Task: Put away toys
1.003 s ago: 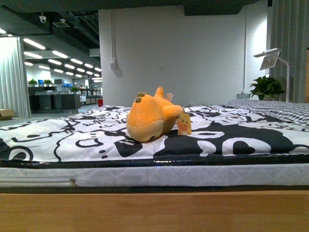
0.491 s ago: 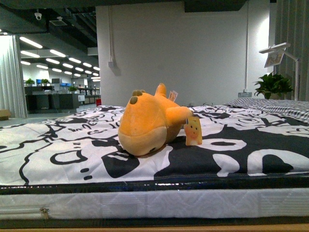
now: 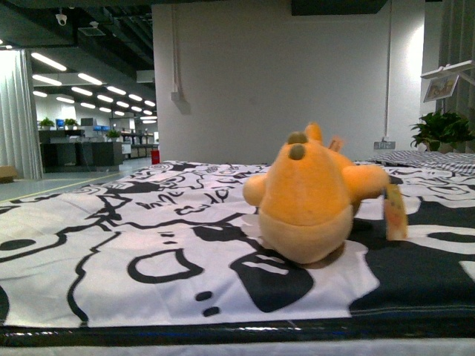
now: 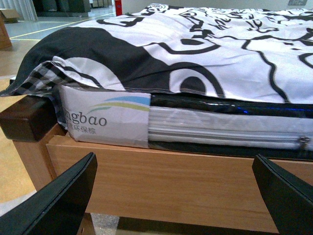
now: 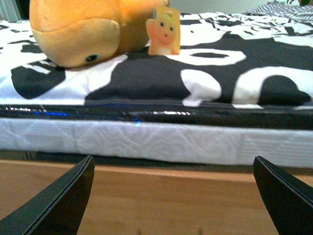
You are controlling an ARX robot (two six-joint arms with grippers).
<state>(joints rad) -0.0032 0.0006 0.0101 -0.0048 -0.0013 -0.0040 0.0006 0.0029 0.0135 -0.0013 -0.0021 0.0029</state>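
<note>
An orange-yellow plush toy (image 3: 310,194) lies on a bed's black-and-white patterned sheet (image 3: 111,245), right of centre in the front view, a small card tag (image 3: 394,212) hanging at its side. The right wrist view catches the same toy (image 5: 80,32) with its dark bead eye and the tag (image 5: 165,30) on the sheet above the mattress edge. My right gripper (image 5: 173,196) is open, below the mattress and in front of the wooden bed frame (image 5: 161,196), holding nothing. My left gripper (image 4: 178,193) is open too, facing the bed's corner and wooden rail (image 4: 161,181). Neither arm shows in the front view.
A white mattress (image 4: 112,120) with a printed label sits on the wooden frame, with a dark wooden corner post (image 4: 27,117). Behind the bed stand a white wall (image 3: 282,74), a potted plant (image 3: 441,130) and a lamp (image 3: 449,74). An open office hall (image 3: 82,141) lies far left.
The front view has closed in on the bed: the plush toy looms larger and has shifted from centre to the right, and the wooden frame has dropped out of sight.
</note>
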